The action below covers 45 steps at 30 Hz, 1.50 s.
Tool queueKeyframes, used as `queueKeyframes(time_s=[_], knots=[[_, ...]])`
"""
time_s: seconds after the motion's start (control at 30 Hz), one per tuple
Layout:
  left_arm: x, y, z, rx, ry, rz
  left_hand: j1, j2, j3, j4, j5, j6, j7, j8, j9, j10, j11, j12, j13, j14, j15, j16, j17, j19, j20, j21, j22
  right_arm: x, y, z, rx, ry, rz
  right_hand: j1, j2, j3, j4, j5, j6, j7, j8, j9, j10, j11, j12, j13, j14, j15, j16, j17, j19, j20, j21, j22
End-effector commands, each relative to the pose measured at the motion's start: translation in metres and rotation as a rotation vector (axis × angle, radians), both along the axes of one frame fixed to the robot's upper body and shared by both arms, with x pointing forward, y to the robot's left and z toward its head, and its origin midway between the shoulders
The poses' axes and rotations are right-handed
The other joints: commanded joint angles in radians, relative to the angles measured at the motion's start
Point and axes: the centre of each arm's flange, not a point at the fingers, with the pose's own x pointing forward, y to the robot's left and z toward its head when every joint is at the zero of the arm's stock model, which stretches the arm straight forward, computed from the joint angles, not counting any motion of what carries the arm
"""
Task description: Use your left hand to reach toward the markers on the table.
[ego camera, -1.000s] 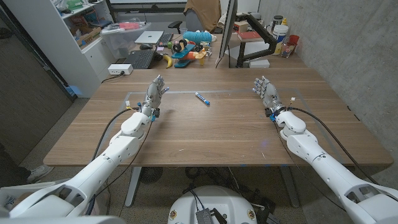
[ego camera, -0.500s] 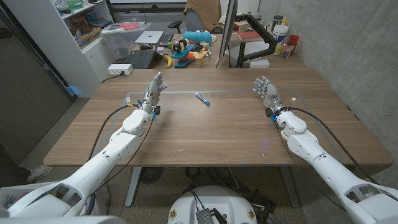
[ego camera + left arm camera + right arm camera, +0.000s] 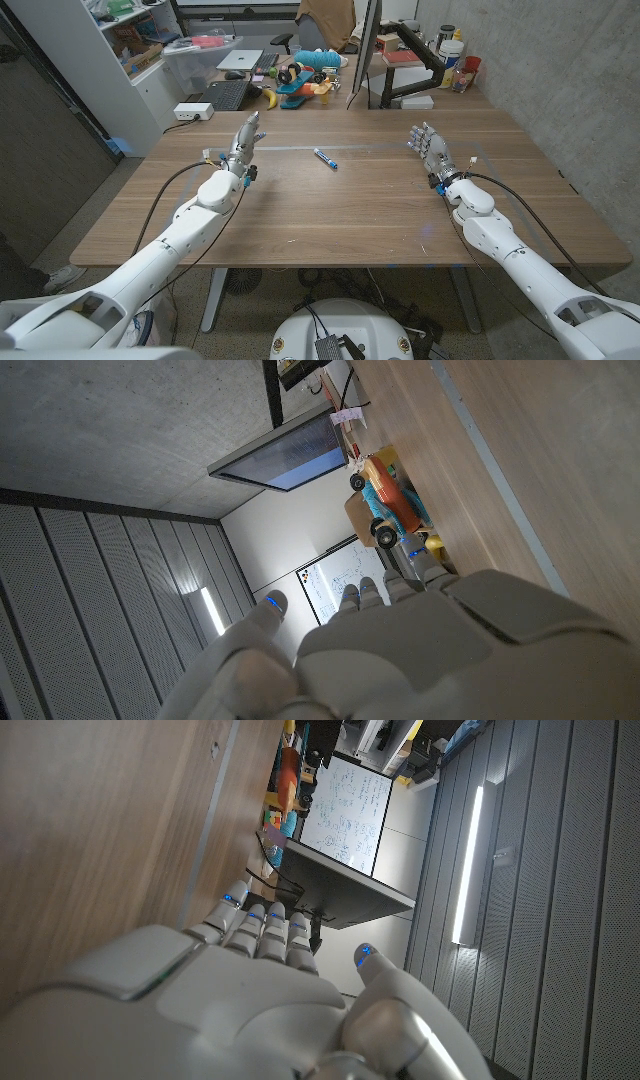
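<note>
Head view has the left hand (image 3: 244, 140) up over the far left part of the wooden table (image 3: 330, 215), fingers straight and apart, nothing in them. The right hand (image 3: 429, 146) looks the same over on its side: fingers spread and empty. The only marker I can make out is one small blue-and-white marker (image 3: 324, 158), lying on its side near the far middle of the table, between the two hands but closer to the left one and still well apart from it. Task says markers plural, I only see the one. If I were driving this, I'd swing the left hand inward across the table toward the marker instead of pushing further forward, since it sits off to the hand's inner side. Keep the fingers loose and apart so they don't knock the thing and send it rolling, and come down gently because it lies flat on the wood. Left wrist view mostly gives the palm side of the hand, the wall and the monitor, so I'd steer by the head camera. As for containers, there's a clear plastic bin (image 3: 196, 57) behind the table with something pinkish on top, can't tell what's inside, and nothing container-like on the table itself.
</note>
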Motion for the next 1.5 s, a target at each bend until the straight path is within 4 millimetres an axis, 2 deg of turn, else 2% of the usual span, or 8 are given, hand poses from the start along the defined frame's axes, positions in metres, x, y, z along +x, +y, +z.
queueKeyframes(time_s=[0.03, 0.2, 0.27, 0.57, 0.67, 0.9, 1.13, 1.5], knots=[[-0.008, 0.003, 0.020, 0.067, -0.011, 0.065, 0.006, 0.108, 0.006, 0.001, -0.001, -0.033, -0.010, 0.003, 0.001, -0.058, -0.005, 0.002, 0.001, -0.069, -0.010, 0.005, 0.003, -0.113, -0.008, 0.002, 0.001, -0.001, 0.000, -0.001, 0.001, -0.008, 0.009, 0.006, 0.095, 0.008, 0.001, 0.008, 0.006, 0.002, 0.008, 0.004, 0.006, -0.001, 0.006, 0.002, 0.010, -0.003, 0.006, 0.002, 0.000, -0.107, -0.001, 0.002], [-0.010, 0.004, 0.028, 0.107, 0.003, 0.115, 0.007, 0.106, 0.008, 0.000, -0.001, -0.033, -0.009, -0.001, 0.002, -0.058, 0.007, -0.001, 0.001, -0.069, -0.020, 0.003, 0.002, -0.115, -0.069, -0.002, 0.001, -0.002, 0.001, -0.001, 0.004, -0.012, 0.014, 0.006, 0.095, 0.008, 0.001, 0.008, 0.006, 0.001, 0.008, 0.004, 0.006, -0.001, 0.006, 0.002, 0.010, -0.002, 0.005, 0.002, 0.000, -0.107, -0.001, 0.002], [-0.010, 0.004, 0.030, 0.112, 0.010, 0.128, 0.006, 0.105, 0.007, 0.000, -0.002, -0.034, -0.015, -0.002, 0.001, -0.060, 0.007, -0.002, 0.001, -0.068, -0.020, 0.002, 0.002, -0.140, -0.073, -0.012, 0.000, -0.003, 0.001, -0.001, 0.004, -0.012, 0.015, 0.006, 0.095, 0.008, 0.001, 0.008, 0.006, 0.002, 0.008, 0.004, 0.006, -0.001, 0.006, 0.002, 0.011, -0.003, 0.006, 0.002, 0.000, -0.106, -0.002, 0.002], [-0.009, 0.004, 0.037, 0.133, 0.035, 0.159, -0.010, 0.102, -0.005, 0.007, -0.004, -0.054, -0.047, -0.012, 0.001, -0.100, -0.024, -0.018, 0.000, -0.103, -0.039, -0.011, 0.000, -0.385, 0.002, -0.111, 0.003, -0.002, -0.001, -0.001, 0.009, -0.010, 0.012, 0.006, 0.095, 0.007, 0.001, 0.008, 0.007, 0.001, 0.008, 0.004, 0.008, -0.002, 0.007, 0.002, 0.011, -0.002, 0.006, 0.002, 0.001, -0.106, -0.003, 0.003], [-0.009, 0.004, 0.042, 0.152, 0.038, 0.159, -0.015, 0.104, -0.011, 0.009, -0.004, -0.074, -0.066, -0.016, 0.000, -0.127, -0.028, -0.022, -0.001, -0.136, -0.051, -0.017, 0.001, -0.427, -0.008, -0.131, 0.003, -0.002, -0.001, -0.001, 0.009, -0.010, 0.011, 0.006, 0.095, 0.007, 0.001, 0.008, 0.007, 0.001, 0.008, 0.004, 0.008, -0.003, 0.007, 0.002, 0.012, -0.003, 0.006, 0.002, 0.002, -0.106, -0.003, 0.003], [-0.008, 0.004, 0.057, 0.214, 0.040, 0.197, -0.020, 0.103, -0.021, 0.011, -0.004, -0.099, -0.082, -0.019, -0.001, -0.173, -0.029, -0.027, -0.002, -0.186, -0.051, -0.023, 0.002, -0.451, -0.041, -0.145, 0.003, -0.001, -0.002, -0.001, 0.012, -0.009, 0.012, 0.006, 0.095, 0.007, 0.001, 0.008, 0.007, 0.001, 0.008, 0.004, 0.007, -0.002, 0.006, 0.002, 0.011, -0.002, 0.006, 0.002, 0.003, -0.106, -0.004, 0.003], [-0.005, 0.004, 0.068, 0.262, 0.052, 0.236, -0.020, 0.103, -0.035, 0.009, -0.003, -0.116, -0.037, -0.015, -0.001, -0.178, -0.026, -0.016, -0.002, -0.196, -0.047, -0.012, 0.002, -0.394, -0.098, -0.129, 0.003, 0.000, -0.005, -0.002, 0.020, -0.007, 0.007, 0.006, 0.094, 0.007, 0.001, 0.008, 0.007, 0.001, 0.008, 0.004, 0.007, -0.002, 0.006, 0.002, 0.012, -0.002, 0.006, 0.002, 0.003, -0.105, -0.005, 0.003], [-0.005, 0.000, 0.088, 0.348, 0.072, 0.294, -0.018, 0.108, -0.037, 0.009, -0.002, -0.119, -0.034, -0.014, -0.001, -0.175, -0.031, -0.013, -0.002, -0.196, -0.055, -0.010, 0.001, -0.375, -0.101, -0.124, 0.002, 0.002, -0.007, -0.003, 0.028, -0.009, 0.009, 0.006, 0.094, 0.007, 0.001, 0.008, 0.007, 0.000, 0.008, 0.004, 0.008, -0.002, 0.007, 0.002, 0.013, -0.002, 0.006, 0.002, 0.004, -0.105, -0.007, 0.003]])
